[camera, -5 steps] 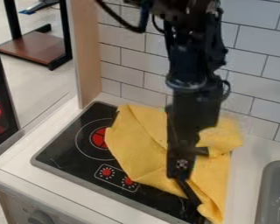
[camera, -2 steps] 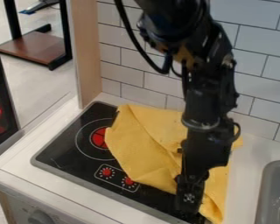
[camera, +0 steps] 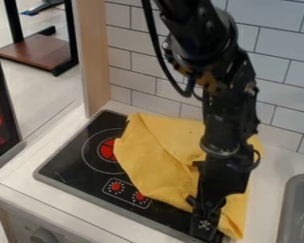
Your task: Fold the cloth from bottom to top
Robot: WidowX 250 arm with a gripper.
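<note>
The yellow cloth [camera: 157, 159] lies rumpled over the right part of the black stovetop and onto the white counter beside it, with a diagonal crease across its middle. My gripper [camera: 206, 233] hangs low over the cloth's bottom corner, at the stovetop's front right edge. The arm covers part of the cloth's right half. Whether the gripper holds any fabric is hidden.
The stovetop [camera: 69, 163] has a red burner mark and two red knob marks left of the cloth. A grey sink [camera: 297, 209] is at the right. Behind rises a tiled wall [camera: 142, 66], with a wooden panel [camera: 96, 57] at its left.
The arm has come lower and toward the front, first shifting right. The cloth's bottom corner now lies slightly differently, farther to the right; the rest of it looks much the same.
</note>
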